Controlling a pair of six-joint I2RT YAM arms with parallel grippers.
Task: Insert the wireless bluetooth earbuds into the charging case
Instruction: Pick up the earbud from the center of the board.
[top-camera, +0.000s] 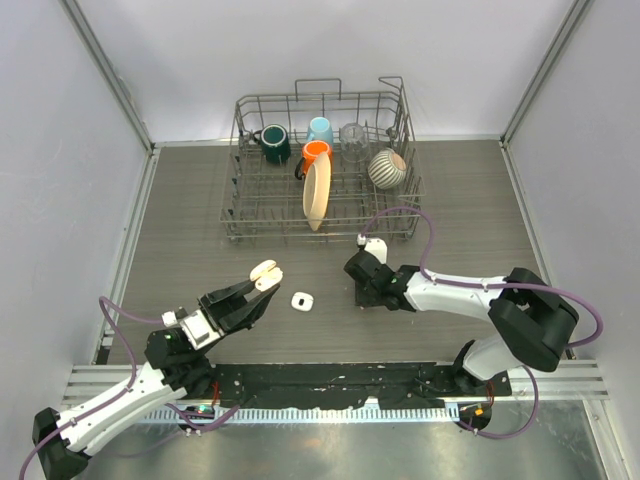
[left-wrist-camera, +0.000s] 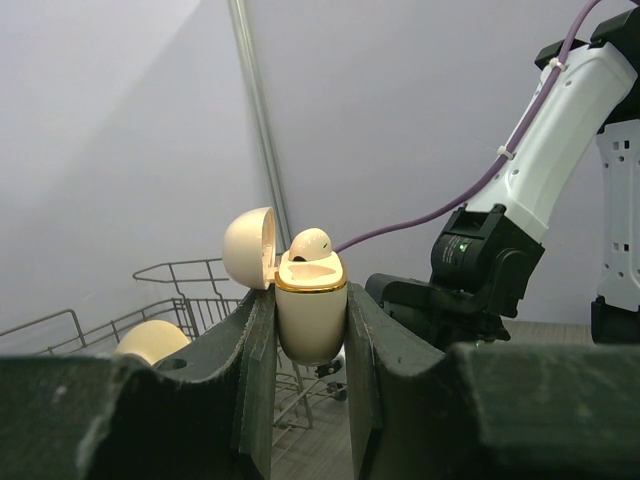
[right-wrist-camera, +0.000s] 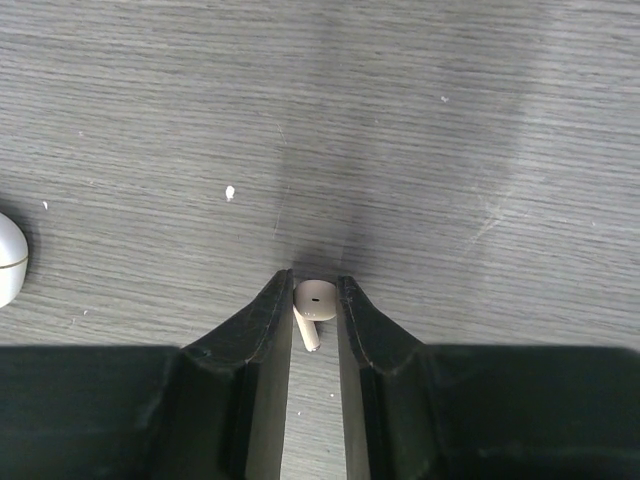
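Top view: the left hand (top-camera: 258, 288) grips an open cream case (top-camera: 265, 272) over the counter's (top-camera: 180, 220) near-left part. A white charging case (top-camera: 302, 300) lies mid-counter, with the right hand (top-camera: 352, 267) near it.

Left wrist view: that hand clamps the cream case's base, one seated bud (left-wrist-camera: 310, 243) showing.

Right wrist view: the hand is pressed together on an earbud (right-wrist-camera: 316, 303) at the counter. It looks light and slick, apt to squirt free; a hold across the head seems safest.
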